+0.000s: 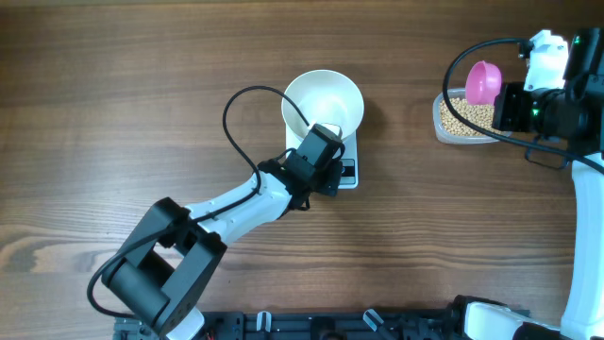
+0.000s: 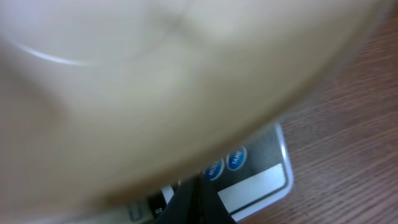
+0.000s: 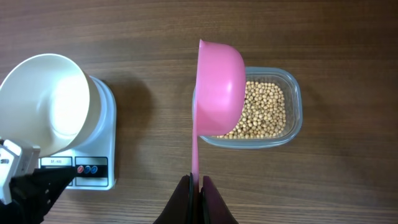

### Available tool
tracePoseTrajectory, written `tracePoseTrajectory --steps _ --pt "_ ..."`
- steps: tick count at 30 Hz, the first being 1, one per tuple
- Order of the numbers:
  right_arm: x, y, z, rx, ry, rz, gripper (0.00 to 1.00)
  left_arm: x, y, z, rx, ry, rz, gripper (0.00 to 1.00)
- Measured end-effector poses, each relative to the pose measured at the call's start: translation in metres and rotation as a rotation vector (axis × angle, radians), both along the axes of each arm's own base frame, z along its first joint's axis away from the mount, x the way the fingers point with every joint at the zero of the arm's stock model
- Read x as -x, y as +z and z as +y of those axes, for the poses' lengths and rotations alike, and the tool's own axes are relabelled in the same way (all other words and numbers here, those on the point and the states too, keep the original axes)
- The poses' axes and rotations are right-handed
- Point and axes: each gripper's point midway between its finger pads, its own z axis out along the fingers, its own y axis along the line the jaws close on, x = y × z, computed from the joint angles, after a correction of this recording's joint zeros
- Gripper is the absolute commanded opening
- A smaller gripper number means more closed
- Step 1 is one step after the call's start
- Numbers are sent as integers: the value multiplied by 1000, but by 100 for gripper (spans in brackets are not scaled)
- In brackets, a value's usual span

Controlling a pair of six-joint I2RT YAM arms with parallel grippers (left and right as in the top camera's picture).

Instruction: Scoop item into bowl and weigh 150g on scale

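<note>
The white bowl (image 1: pixel 323 102) stands empty on the white scale (image 1: pixel 350 151). My left gripper (image 1: pixel 332 173) is shut, its black tips (image 2: pixel 198 183) at the scale's button panel beside the blue buttons (image 2: pixel 236 158); the bowl (image 2: pixel 155 81) fills that view, blurred. The tan beans (image 3: pixel 264 112) lie in a clear plastic container (image 3: pixel 295 106) at the right. My right gripper (image 3: pixel 198 180) is shut on the handle of a pink scoop (image 3: pixel 219 81), which hangs tipped on its edge over the container's left end. I cannot tell whether the scoop holds beans.
Bare wooden tabletop (image 1: pixel 142 94) surrounds the scale and the container (image 1: pixel 444 127). A black cable (image 1: pixel 236 104) loops above the left arm near the bowl. The right arm's cable (image 1: pixel 458 61) arcs over the container.
</note>
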Motion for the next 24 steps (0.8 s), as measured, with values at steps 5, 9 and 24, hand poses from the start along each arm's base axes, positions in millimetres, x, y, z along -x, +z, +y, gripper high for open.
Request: tracePoseTrajectory --steps 5,9,24 --pt "0 0 0 0 0 0 4 -1 -11 1 -18 6 6 4" --pt "0 0 0 0 0 0 4 -6 -8 -2 -4 8 -14 4" --pt "0 0 0 0 0 0 4 -5 -9 -1 -9 8 -9 4"
